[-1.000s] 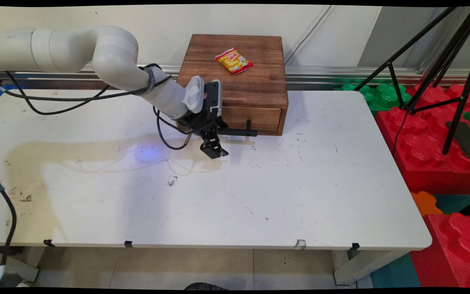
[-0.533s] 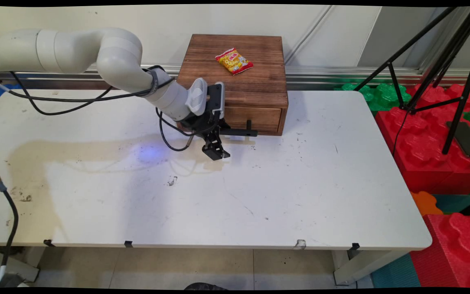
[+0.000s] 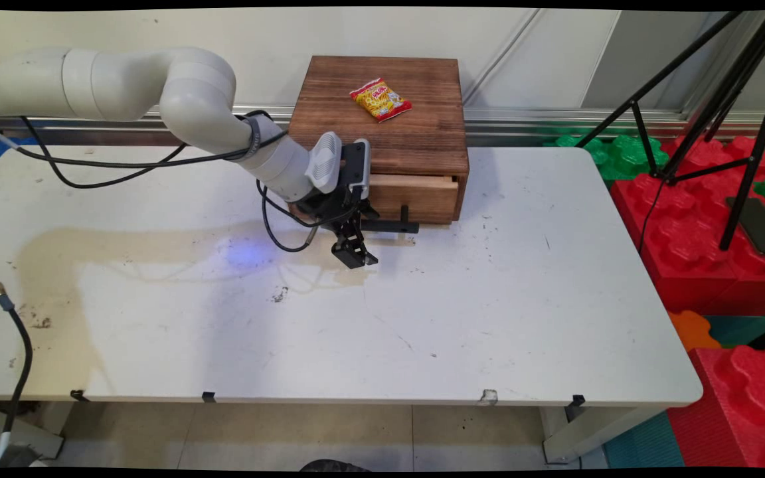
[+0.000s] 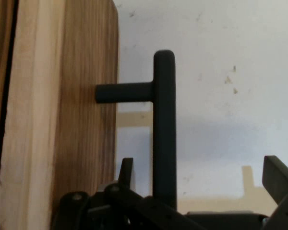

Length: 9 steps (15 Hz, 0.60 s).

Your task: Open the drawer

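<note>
- The black gripper (image 3: 356, 255) is hanging low at the front of the wooden drawer box (image 3: 416, 143), just above the white table (image 3: 489, 312), with the arm reaching in from the left.
- In the hand view the gripper (image 4: 201, 172) is standing wide. One finger (image 4: 127, 167) is sitting in the gap between the drawer front (image 4: 86, 120) and the black T-shaped handle (image 4: 164, 129). The other finger (image 4: 278, 177) is standing well clear on the far side.
- So the bar is lying between the fingers and is not being pinched. Whether the near finger is actually touching the bar I cannot tell, as the linkage is hiding that spot.
- The drawer (image 3: 416, 189) is now sitting slightly out of its box, showing a pale strip of its top edge. A second ago its front was flush with the box.
- Over the same second the gripper has been drifting towards the near side of the table, and the handle (image 3: 392, 227) has come with it.
- A yellow-and-red snack packet (image 3: 380, 99) is lying flat on top of the box, well apart from the gripper and in the same place as before.
- Off the table's right end, red and green foam blocks (image 3: 688, 232) and a black tripod (image 3: 708, 99) are standing.
</note>
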Each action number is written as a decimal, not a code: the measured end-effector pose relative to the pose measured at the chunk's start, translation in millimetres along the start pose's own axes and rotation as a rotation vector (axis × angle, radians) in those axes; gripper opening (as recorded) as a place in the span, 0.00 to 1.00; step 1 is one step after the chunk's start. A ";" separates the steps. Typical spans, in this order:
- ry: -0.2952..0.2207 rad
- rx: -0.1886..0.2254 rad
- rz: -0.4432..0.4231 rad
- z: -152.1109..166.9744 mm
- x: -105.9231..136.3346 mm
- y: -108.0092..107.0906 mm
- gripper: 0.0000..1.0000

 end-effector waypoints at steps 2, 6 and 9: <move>0.001 -0.011 -0.003 -1.2 0.5 4.5 1.00; 0.003 -0.032 -0.005 -3.1 3.1 15.1 1.00; 0.005 -0.047 -0.008 -5.5 3.7 23.2 1.00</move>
